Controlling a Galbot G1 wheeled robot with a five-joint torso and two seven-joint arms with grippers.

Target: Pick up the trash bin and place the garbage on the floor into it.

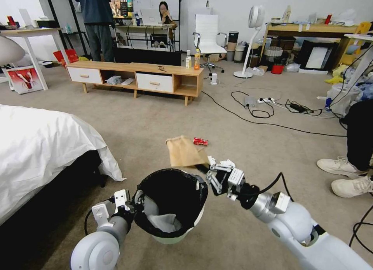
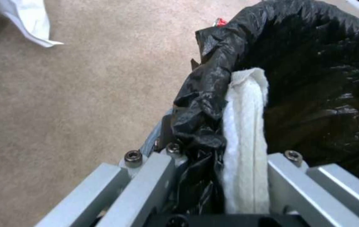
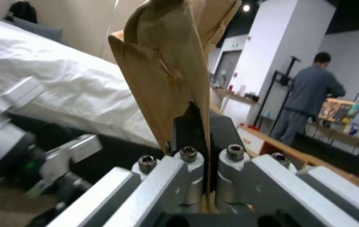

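Trash bin (image 1: 171,207): small round white bin, black bag folded over the rim, lower centre of the head view, held up off the floor (image 1: 241,126). A white tissue wad (image 1: 161,221) lies inside against the near wall.

Left gripper (image 1: 134,202): lower left of the head view, at the bin's left rim. In the left wrist view its fingers are pinched together on the rim, with black bag and white tissue (image 2: 247,132) caught between them.

Brown paper bag (image 1: 184,151): flat and creased, centre of the head view, standing just above and behind the bin's far rim. Its lower corner is clamped in the right gripper (image 1: 204,169).

Right gripper: right of the bin's rim, arm reaching in from the lower right. In the right wrist view the fingers are pressed together on the bag's (image 3: 167,69) edge, the bag rising upright out of them.

Crushed red can (image 1: 200,141): on the carpet just right of the paper bag's top, above centre.

Bed with white sheet (image 1: 39,145): left edge of the head view.

Low wooden cabinet (image 1: 136,77): upper centre-left, two upright drink bottles (image 1: 193,60) on its right end.

Black cables (image 1: 268,112): on the carpet, upper right.
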